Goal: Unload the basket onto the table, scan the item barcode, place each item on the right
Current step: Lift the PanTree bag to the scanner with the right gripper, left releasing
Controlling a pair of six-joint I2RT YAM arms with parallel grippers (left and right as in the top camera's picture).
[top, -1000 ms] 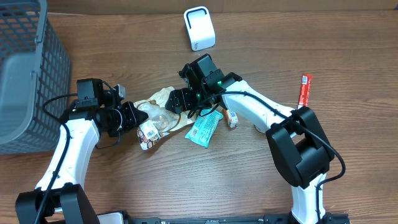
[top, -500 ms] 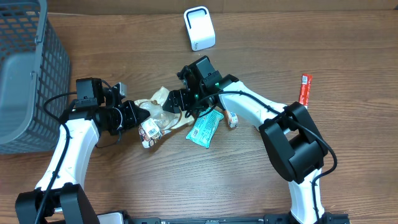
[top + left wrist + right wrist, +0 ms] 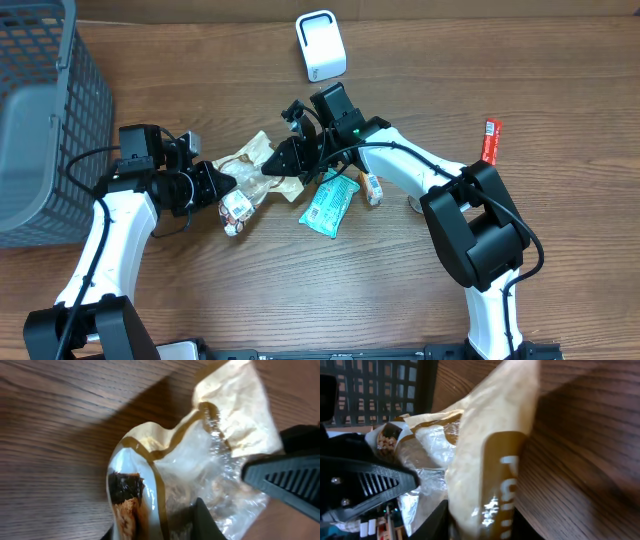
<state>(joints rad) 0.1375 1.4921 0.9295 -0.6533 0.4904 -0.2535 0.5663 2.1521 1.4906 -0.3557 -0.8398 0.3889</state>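
The item is a tan and clear snack bag (image 3: 262,170) lying crumpled between my two arms at the table's middle. My left gripper (image 3: 222,186) is shut on its left end; in the left wrist view the bag (image 3: 200,455) runs down between the dark fingers (image 3: 202,522). My right gripper (image 3: 284,160) is shut on the bag's right end, and the tan film (image 3: 485,450) fills the gap between its jaws in the right wrist view. A white scanner (image 3: 320,46) stands at the back, apart from the bag. I see no barcode in any view.
A teal packet (image 3: 330,205) and a small wrapped snack (image 3: 372,187) lie just right of the bag, under the right arm. A red bar (image 3: 489,143) lies at the far right. A grey mesh basket (image 3: 40,120) fills the left back corner.
The right gripper has closed on the bag's right end and drawn it slightly up. The left gripper keeps its hold and has shifted a little left.
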